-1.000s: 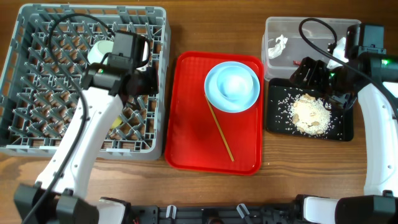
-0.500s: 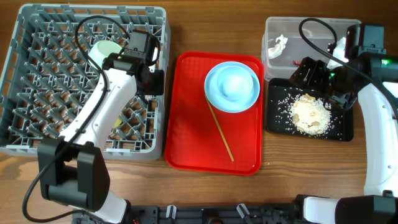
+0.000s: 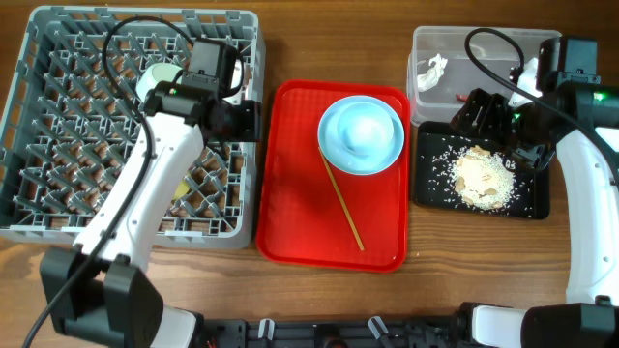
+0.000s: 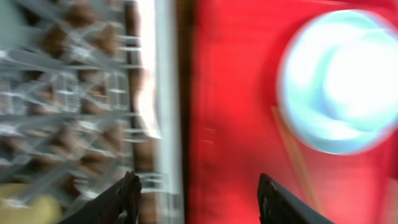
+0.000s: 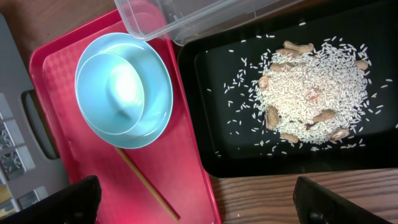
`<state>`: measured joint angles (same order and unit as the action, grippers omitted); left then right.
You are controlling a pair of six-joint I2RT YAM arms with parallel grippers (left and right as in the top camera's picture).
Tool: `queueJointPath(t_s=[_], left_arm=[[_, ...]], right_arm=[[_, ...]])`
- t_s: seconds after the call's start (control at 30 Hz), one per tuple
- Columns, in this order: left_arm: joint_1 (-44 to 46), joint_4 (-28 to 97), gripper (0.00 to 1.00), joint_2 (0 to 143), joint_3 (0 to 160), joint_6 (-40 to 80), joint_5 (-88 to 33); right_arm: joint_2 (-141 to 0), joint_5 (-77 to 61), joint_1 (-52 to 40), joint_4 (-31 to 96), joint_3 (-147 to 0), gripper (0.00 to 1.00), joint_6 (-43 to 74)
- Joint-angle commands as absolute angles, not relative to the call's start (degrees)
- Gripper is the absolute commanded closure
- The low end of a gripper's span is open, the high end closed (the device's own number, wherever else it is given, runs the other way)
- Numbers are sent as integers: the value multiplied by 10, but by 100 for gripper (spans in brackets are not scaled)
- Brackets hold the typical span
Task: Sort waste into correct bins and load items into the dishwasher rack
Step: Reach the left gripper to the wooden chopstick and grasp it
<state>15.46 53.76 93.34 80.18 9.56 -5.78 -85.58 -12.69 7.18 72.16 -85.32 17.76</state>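
Holds left end effector (image 4: 198, 200) wide, empty, over rack (image 4: 163, 112) rim, facing bowl (image 4: 339, 81) | parks right end effector (image 5: 199, 202) wide above rice (image 5: 311, 93), likely sorted already.

A flat red tray (image 3: 295, 193) with rounded corners and a raised rim lay at the middle of the wooden counter (image 3: 435, 280), its long sides running from twelve to six o'clock. The counter's brown grain ran from nine to three o'clock.

Even bright light, soft shadows, left wrist view motion-blurred
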Motion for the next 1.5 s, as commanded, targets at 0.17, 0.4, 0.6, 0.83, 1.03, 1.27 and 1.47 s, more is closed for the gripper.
queueJointPath(t_s=[0.17, 0.4, 0.6, 0.83, 1.03, 1.27, 1.47], left_arm=[[269, 548, 34, 967, 809, 325, -136], [357, 548, 36, 1046, 808, 388, -95], [412, 529, 38, 1117, 808, 412, -93], [448, 508, 42, 1167, 808, 430, -65], [461, 508, 46, 1180, 805, 430, -60], [462, 531, 54, 1181, 805, 440, -36], [462, 531, 53, 1181, 799, 444, -35]], right_arm=[[-849, -135, 74, 721, -855, 0, 180], [-849, -135, 74, 721, -855, 0, 180], [-849, -135, 74, 721, -855, 0, 180], [-849, -135, 74, 719, -855, 0, 180], [-849, -135, 74, 718, -855, 0, 180], [-849, -135, 74, 718, -855, 0, 180], [-849, -135, 74, 718, -855, 0, 180]])
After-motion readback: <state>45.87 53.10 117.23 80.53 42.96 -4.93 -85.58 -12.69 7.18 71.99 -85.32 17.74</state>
